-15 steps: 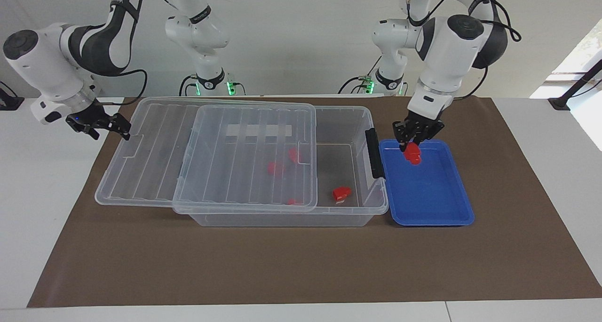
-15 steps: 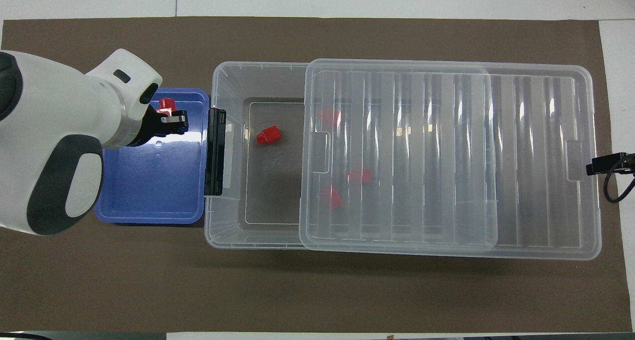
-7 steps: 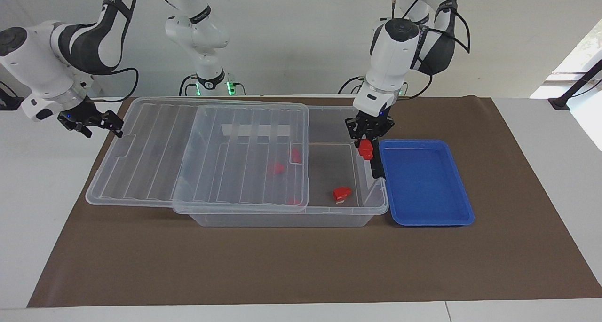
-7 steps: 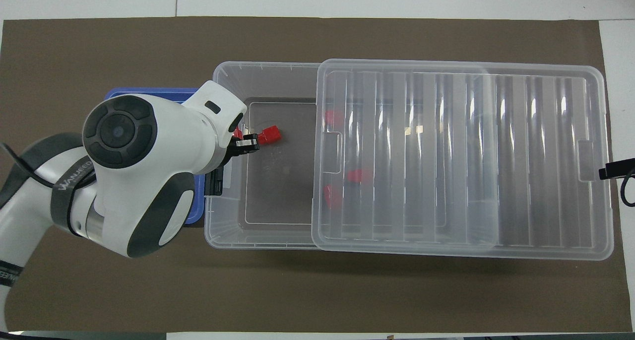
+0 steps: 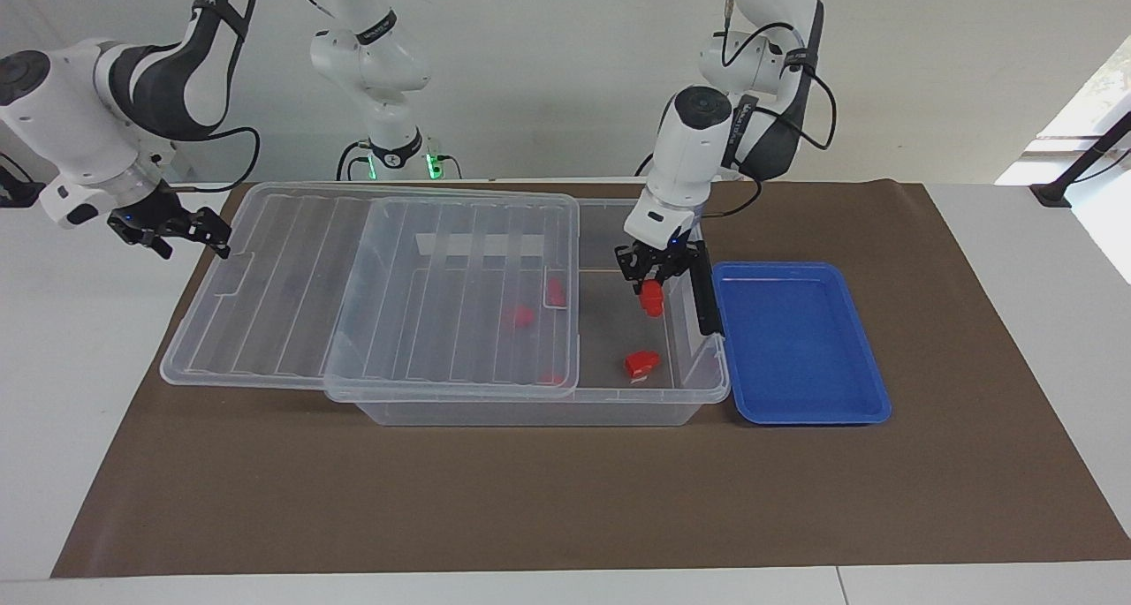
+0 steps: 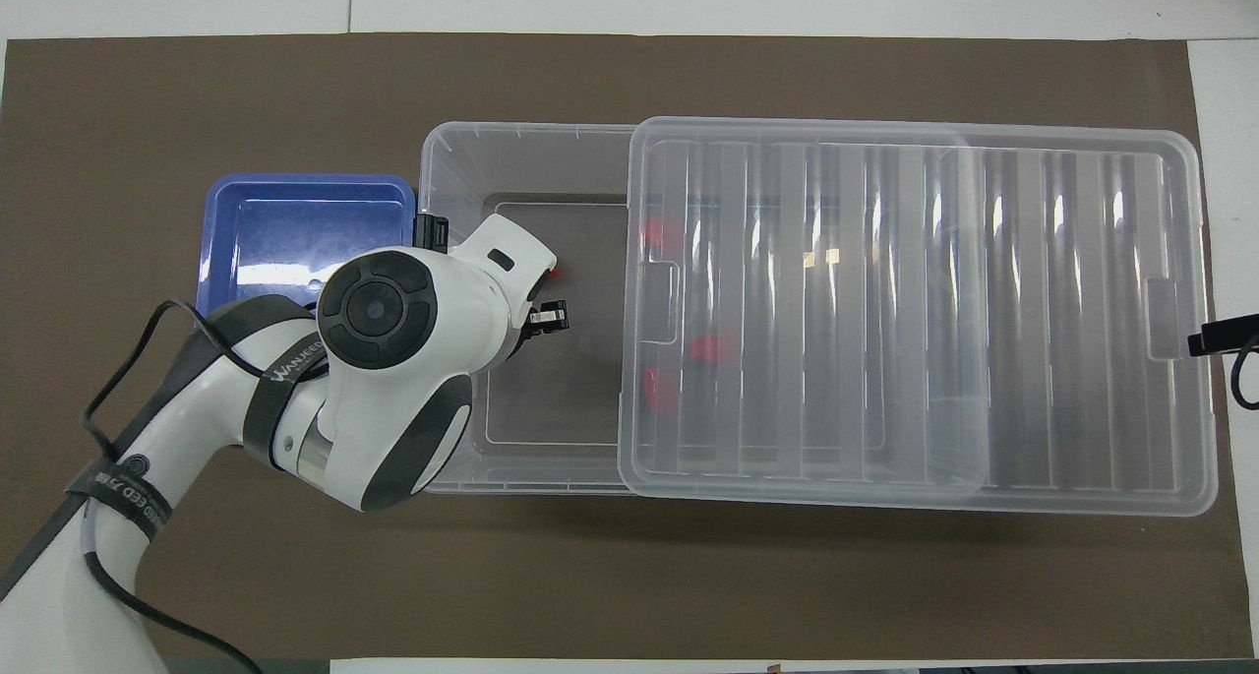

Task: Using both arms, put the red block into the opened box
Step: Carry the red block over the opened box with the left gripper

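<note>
The red block (image 5: 652, 298) is held between the closed jaws of the left gripper (image 5: 652, 287) over the uncovered end of the box (image 5: 530, 408) — probably for release. The lid (image 5: 371, 287) rests slid aside on the box, the right gripper (image 5: 209, 234) near it, jaws spread wide.

The left arm (image 6: 295, 379) bears a black band whose lettering can only partly be made out.

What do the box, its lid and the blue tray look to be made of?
Box: clear, glossy plastic; blocks show through its walls. Lid: the same clear plastic, moulded ribs catching glare. Blue tray: opaque, shiny plastic, probably, with reflections on its floor.
</note>
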Robot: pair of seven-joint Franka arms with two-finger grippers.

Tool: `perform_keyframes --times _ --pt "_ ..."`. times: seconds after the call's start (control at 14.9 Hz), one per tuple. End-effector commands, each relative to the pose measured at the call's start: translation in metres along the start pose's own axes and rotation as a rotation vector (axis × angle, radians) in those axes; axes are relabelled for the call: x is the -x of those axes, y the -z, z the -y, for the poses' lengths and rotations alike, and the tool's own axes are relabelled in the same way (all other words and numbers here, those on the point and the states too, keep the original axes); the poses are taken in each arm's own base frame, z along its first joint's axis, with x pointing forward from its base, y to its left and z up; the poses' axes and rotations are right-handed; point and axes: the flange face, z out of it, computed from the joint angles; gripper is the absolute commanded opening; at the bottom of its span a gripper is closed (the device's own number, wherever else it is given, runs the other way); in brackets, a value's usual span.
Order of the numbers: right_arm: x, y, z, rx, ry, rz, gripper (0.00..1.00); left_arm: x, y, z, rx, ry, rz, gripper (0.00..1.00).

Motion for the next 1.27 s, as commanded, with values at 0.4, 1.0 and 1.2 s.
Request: perform_keyframes --times 0.4,1.0,1.2 --pt "-0.015 0.047 0.029 0.011 0.048 -0.006 1.0 0.025 -0.073 -0.007 -0.009 0.048 0.025 0.25" --pt "-0.033 0.135 0.121 -0.016 0.007 0.01 1.0 0.004 -0.004 -0.004 0.004 0.07 -0.017 1.0" --pt "-0.031 0.137 0.127 -0.015 0.013 0.024 1.0 -0.013 0.033 0.012 0.012 0.101 -0.047 1.0"
